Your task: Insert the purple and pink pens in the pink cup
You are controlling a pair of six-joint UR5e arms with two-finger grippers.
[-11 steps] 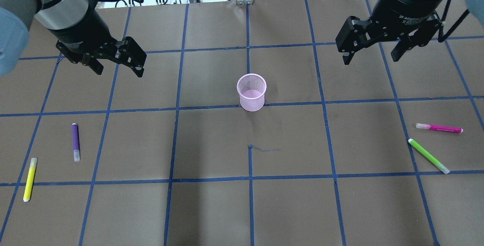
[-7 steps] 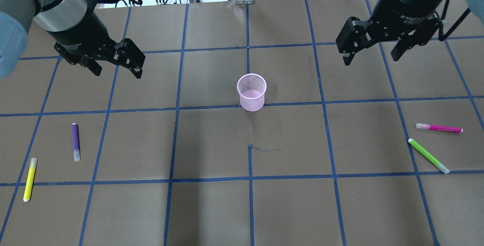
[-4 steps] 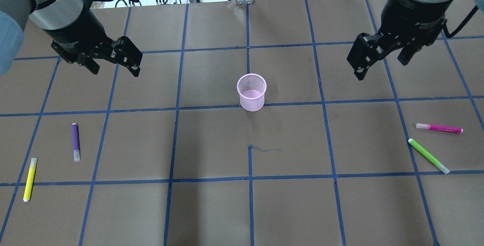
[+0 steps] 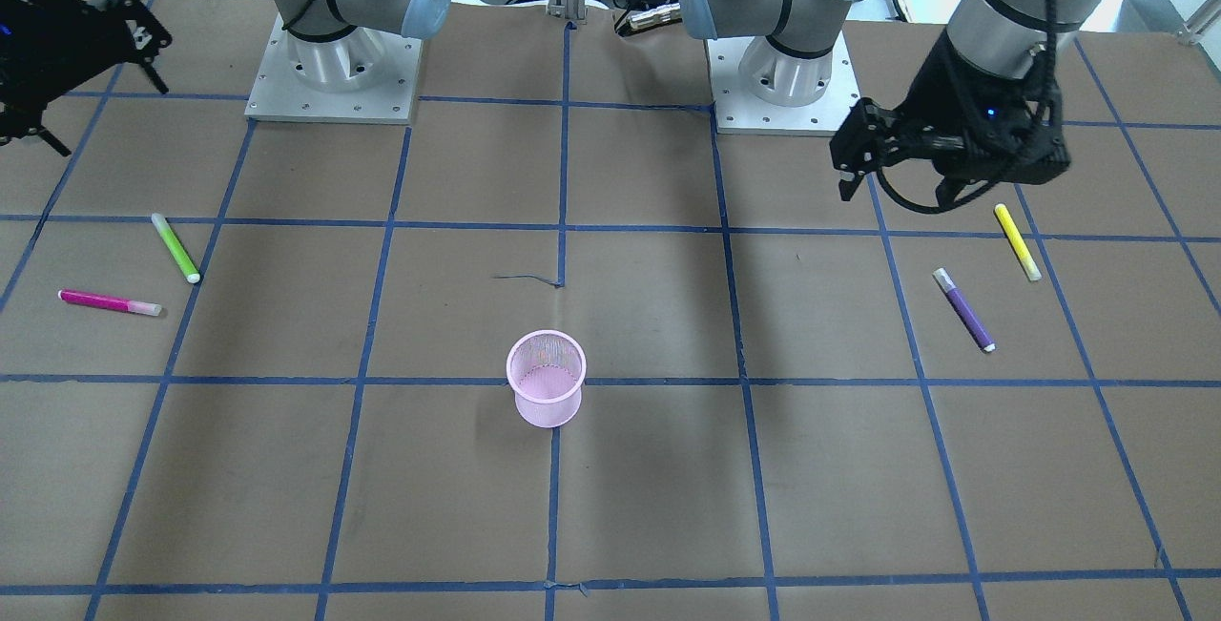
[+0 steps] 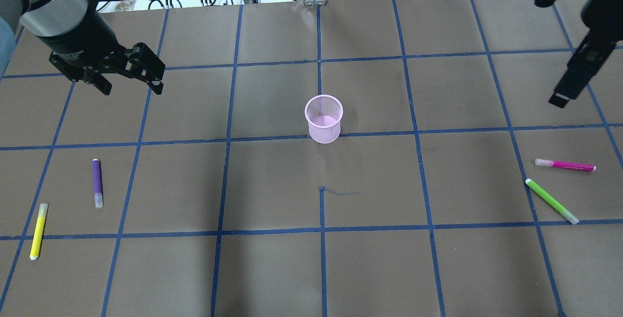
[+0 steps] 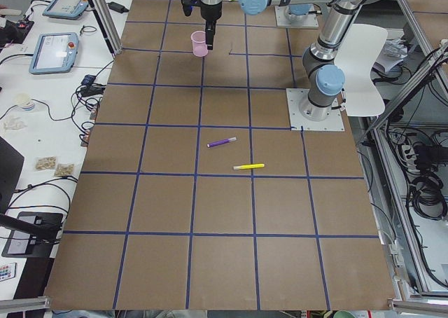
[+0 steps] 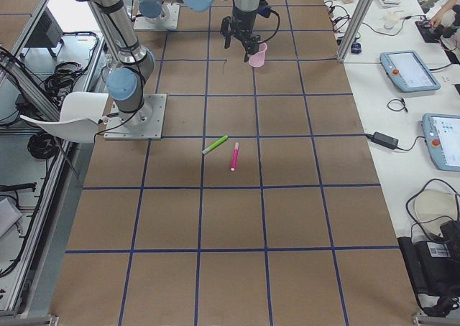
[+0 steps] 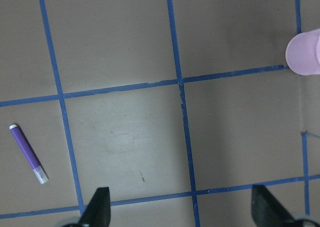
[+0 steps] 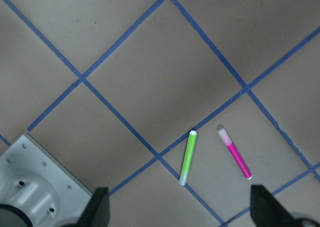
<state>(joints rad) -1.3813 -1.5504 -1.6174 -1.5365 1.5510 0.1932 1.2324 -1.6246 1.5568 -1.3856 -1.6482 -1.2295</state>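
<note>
The pink mesh cup [image 5: 323, 118] stands upright at mid table and shows empty; it also shows in the front view [image 4: 546, 378]. The purple pen [image 5: 97, 183] lies flat at the left, also in the left wrist view [image 8: 28, 153]. The pink pen [image 5: 564, 165] lies flat at the far right, also in the right wrist view [image 9: 234, 153]. My left gripper [image 5: 131, 87] is open and empty, high above the table behind the purple pen. My right gripper [image 9: 181, 209] is open and empty, high behind the pink pen; overhead, only one finger [image 5: 572, 81] shows.
A yellow pen [image 5: 38, 231] lies near the purple pen at the far left. A green pen [image 5: 551, 201] lies next to the pink pen. The two arm bases [image 4: 334, 68] [image 4: 782, 77] stand at the robot's side of the table. Cables lie beyond the far edge.
My right gripper has swung out to the right and turned, now near the top view's right edge. My left gripper has drifted a little left. Pens and cup have not moved.
</note>
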